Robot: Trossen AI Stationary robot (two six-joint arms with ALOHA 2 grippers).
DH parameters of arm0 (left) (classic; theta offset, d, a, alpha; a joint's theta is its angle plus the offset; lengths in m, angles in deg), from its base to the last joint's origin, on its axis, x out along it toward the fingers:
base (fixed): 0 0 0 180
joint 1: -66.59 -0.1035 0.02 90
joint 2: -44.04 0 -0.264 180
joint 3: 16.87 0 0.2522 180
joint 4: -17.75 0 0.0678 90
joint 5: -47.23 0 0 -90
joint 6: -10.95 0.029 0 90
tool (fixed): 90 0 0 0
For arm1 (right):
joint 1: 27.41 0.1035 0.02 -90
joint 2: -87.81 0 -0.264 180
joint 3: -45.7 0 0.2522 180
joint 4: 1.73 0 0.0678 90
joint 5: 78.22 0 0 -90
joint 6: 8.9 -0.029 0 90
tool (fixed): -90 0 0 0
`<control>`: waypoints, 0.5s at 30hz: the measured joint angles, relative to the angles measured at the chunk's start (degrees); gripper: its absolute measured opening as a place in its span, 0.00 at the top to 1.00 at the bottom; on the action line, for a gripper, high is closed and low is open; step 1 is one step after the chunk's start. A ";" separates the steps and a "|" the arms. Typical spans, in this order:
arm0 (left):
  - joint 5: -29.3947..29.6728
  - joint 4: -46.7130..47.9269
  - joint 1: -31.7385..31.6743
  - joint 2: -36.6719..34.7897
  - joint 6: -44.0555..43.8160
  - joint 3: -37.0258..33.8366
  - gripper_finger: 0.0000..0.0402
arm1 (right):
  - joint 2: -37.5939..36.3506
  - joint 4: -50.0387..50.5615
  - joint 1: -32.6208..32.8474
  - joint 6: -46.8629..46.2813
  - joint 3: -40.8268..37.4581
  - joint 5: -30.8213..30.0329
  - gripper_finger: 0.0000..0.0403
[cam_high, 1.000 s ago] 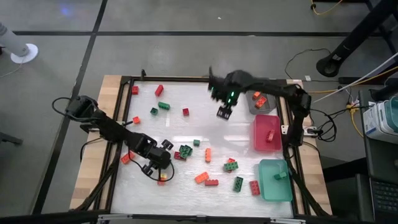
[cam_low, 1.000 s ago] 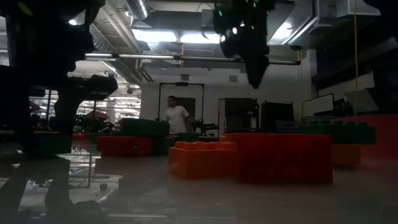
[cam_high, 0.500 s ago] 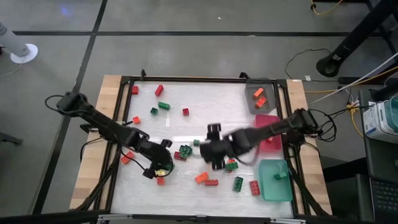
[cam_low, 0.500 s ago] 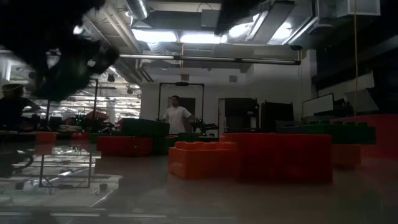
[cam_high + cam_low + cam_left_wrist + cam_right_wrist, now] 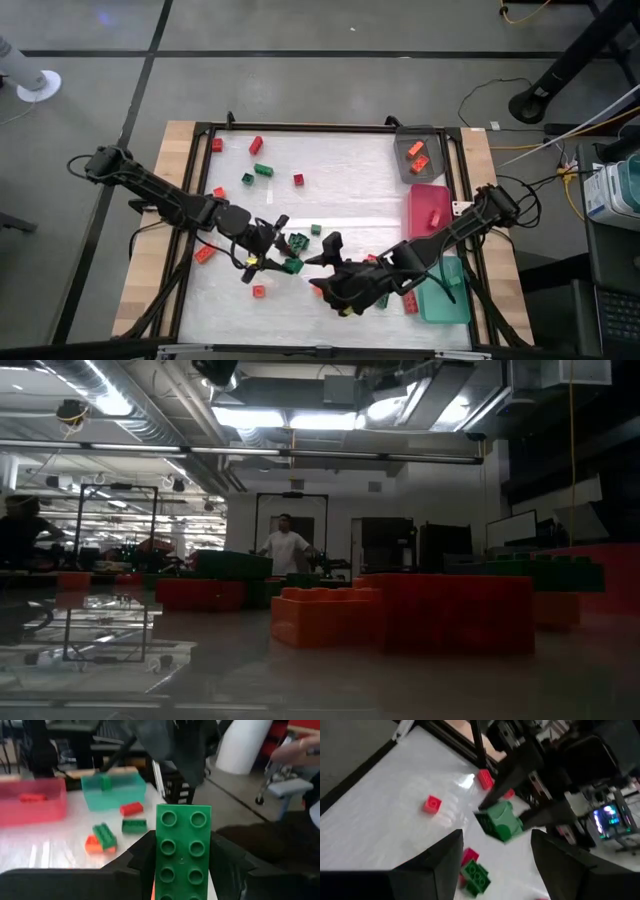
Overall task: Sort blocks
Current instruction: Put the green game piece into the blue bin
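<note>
Red, orange and dark green blocks [image 5: 300, 180] lie scattered on the white table. My left gripper [image 5: 278, 260] is over the near middle, shut on a green eight-stud block [image 5: 182, 847]. My right gripper [image 5: 335, 292] hovers close by on its right, nearer the near edge, open and empty. Its wrist view looks at that same green block [image 5: 500, 822] between its spread fingers [image 5: 437, 865]. The low view shows an orange block [image 5: 325, 615] and a red block [image 5: 455, 610] resting flat on the table, and neither gripper. My left gripper pinches the green block by its two long sides [image 5: 159, 860], one finger [image 5: 140, 857] on each, with the fingers lying along it. They come roughly level from the table's left. The block's free end [image 5: 183, 815] sticks out past the fingertips, lifted clear of the table.
Three trays line the right edge: a grey tray [image 5: 418, 170] with two orange blocks, a pink tray [image 5: 428, 232] with a red one, and a teal tray [image 5: 445, 300] with a green one. My right arm [image 5: 450, 230] crosses above the pink and teal trays. People stand in the room beyond.
My right arm has swung from the far right, near the grey tray, across the table toward the near edge and now hovers high beside my left gripper. My left gripper has risen out of the low view and moved a little toward the right.
</note>
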 joint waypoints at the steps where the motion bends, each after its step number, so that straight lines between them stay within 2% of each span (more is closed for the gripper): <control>1: 0.00 -0.63 -0.10 0.01 0.01 0.00 0.67 | 0.00 -0.69 -0.43 0.82 0.00 0.79 0.42; 8: 0.00 -1.70 -0.26 0.05 0.44 0.00 0.67 | 0.00 -3.16 -4.20 3.37 -0.01 7.38 0.42; 15: 0.00 -1.66 -0.26 0.08 0.46 0.00 0.67 | 1.12 -3.98 -8.67 3.39 -0.04 18.65 0.42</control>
